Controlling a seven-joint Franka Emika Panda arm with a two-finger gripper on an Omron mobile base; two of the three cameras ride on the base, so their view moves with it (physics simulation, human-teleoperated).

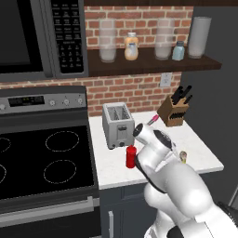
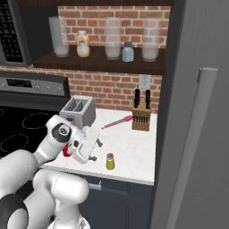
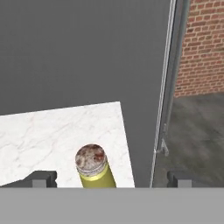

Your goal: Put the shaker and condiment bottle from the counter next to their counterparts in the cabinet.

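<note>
The gripper (image 2: 95, 150) hangs low over the front of the worktop (image 2: 129, 143), its jaws spread wide and holding nothing. This suits an approach: in the hand view the two dark tips stand well apart on either side of the shaker (image 3: 93, 166), which sits between them but apart from both.

The shaker (image 2: 110, 161) stands upright near the worktop's front edge, just beside the gripper, long axis vertical, grey-brown cap up. The condiment bottle (image 1: 131, 156) stands upright likewise, cap up, in front of the toaster (image 1: 118, 124).

Beyond the toaster lie a pink-handled utensil (image 2: 117, 122) and a knife block (image 2: 142, 115) at the brick wall. Above them, the cabinet (image 2: 103, 62) carries the counterparts, a peach-orange bottle (image 2: 82, 44) and a pale blue shaker (image 2: 128, 52), among clear glass jars (image 2: 112, 38).
</note>
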